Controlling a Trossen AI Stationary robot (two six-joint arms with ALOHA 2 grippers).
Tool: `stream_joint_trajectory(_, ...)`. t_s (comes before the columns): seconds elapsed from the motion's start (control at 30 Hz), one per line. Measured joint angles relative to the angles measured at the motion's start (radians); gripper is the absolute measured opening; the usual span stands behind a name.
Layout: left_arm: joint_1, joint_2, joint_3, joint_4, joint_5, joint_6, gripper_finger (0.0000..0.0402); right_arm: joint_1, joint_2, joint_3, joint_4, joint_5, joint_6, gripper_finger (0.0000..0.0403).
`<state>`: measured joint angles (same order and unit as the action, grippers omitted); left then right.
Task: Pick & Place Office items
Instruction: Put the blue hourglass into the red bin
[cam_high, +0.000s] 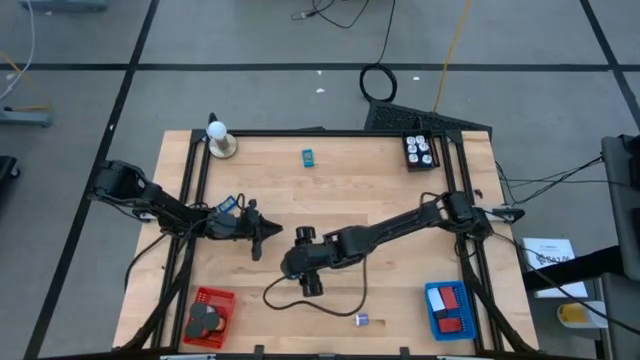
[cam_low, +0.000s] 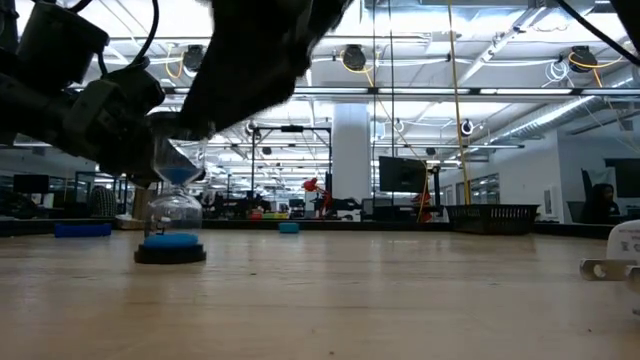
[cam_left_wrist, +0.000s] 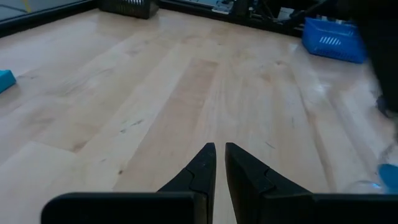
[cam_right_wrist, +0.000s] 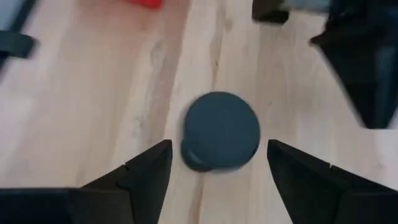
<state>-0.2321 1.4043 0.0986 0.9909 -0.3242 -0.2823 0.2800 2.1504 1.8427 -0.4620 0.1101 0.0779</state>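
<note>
A small timer-like piece stands upright on the table, a clear bulb with blue inside on a black round base (cam_low: 170, 254). Its black round top (cam_right_wrist: 221, 138) shows from above in the right wrist view. My right gripper (cam_right_wrist: 217, 146) (cam_high: 303, 262) hangs over it, open, with one finger on either side of the top and touching nothing. My left gripper (cam_left_wrist: 220, 148) (cam_high: 262, 236) waits just to the table's left of it, shut and empty. A teal piece (cam_high: 309, 156) lies near the far edge and a purple bit (cam_high: 362, 319) near the near edge.
The red mesh basket (cam_high: 210, 310) at the near left holds black discs. The blue basket (cam_high: 447, 308) at the near right holds red and blue blocks. A white ball on a tan base (cam_high: 220, 140) and a black tray (cam_high: 420, 150) stand along the far edge. A dark cable (cam_high: 320, 302) loops below the right gripper.
</note>
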Motion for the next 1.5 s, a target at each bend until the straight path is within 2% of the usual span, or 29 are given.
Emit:
stream_joint_trajectory(0.1,-0.005,0.0,0.0,0.003,0.009,-0.035,0.004,0.018,-0.07,0.0,-0.119,0.011,0.004,0.0257)
stream_joint_trajectory(0.17,-0.006,0.0,0.002,0.006,0.009,-0.055,0.004,0.037,-0.113,-0.035,-0.148,0.085,-0.014,0.0243)
stream_joint_trajectory(0.23,-0.006,0.0,0.012,0.006,0.017,-0.089,0.004,0.061,-0.18,-0.137,-0.121,0.162,-0.032,0.0216)
stream_joint_trajectory(0.3,-0.005,0.0,0.023,0.006,0.064,-0.105,0.004,0.072,-0.248,-0.281,0.001,0.174,-0.041,0.018)
stream_joint_trajectory(0.43,-0.016,-0.018,0.051,-0.008,0.132,-0.116,0.004,0.081,-0.392,-0.624,0.371,0.177,-0.038,0.0099)
stream_joint_trajectory(0.5,-0.026,-0.041,0.083,-0.066,0.143,-0.137,0.004,0.081,-0.452,-0.776,0.576,0.177,-0.032,0.0059)
stream_joint_trajectory(0.6,-0.053,-0.097,0.155,-0.277,0.144,-0.16,0.0039,0.08,-0.533,-0.96,0.806,0.181,-0.017,0.0011)
stream_joint_trajectory(0.73,-0.097,-0.195,0.324,-0.679,0.103,-0.174,0.0039,0.082,-0.613,-1.126,1.017,0.234,-0.018,0.0016)
stream_joint_trajectory(0.83,-0.136,-0.226,0.472,-0.993,0.028,-0.22,0.0039,0.082,-0.677,-1.192,1.057,0.259,-0.017,0.0017)
stream_joint_trajectory(0.93,-0.159,-0.23,0.613,-1.223,-0.01,-0.31,0.0039,0.081,-0.717,-1.222,1.081,0.26,-0.011,0.0007)
stream_joint_trajectory(1.07,-0.173,-0.168,0.745,-1.365,0.012,-0.419,0.0046,0.085,-0.73,-1.221,1.088,0.259,-0.011,0.0003)
stream_joint_trajectory(1.13,-0.188,-0.131,0.806,-1.437,0.035,-0.438,0.0064,0.088,-0.729,-1.221,1.103,0.258,-0.011,0.0004)
stream_joint_trajectory(1.23,-0.21,-0.057,0.908,-1.51,0.055,-0.442,0.0111,0.089,-0.724,-1.221,1.097,0.256,-0.011,0.0001)
stream_joint_trajectory(1.33,-0.232,0.023,1.001,-1.639,0.052,-0.442,0.0173,0.089,-0.725,-1.221,1.093,0.256,-0.002,0.0002)
stream_joint_trajectory(1.5,-0.271,0.149,1.115,-1.745,0.039,-0.473,0.028,0.089,-0.725,-1.221,1.085,0.256,0.0,0.0001)
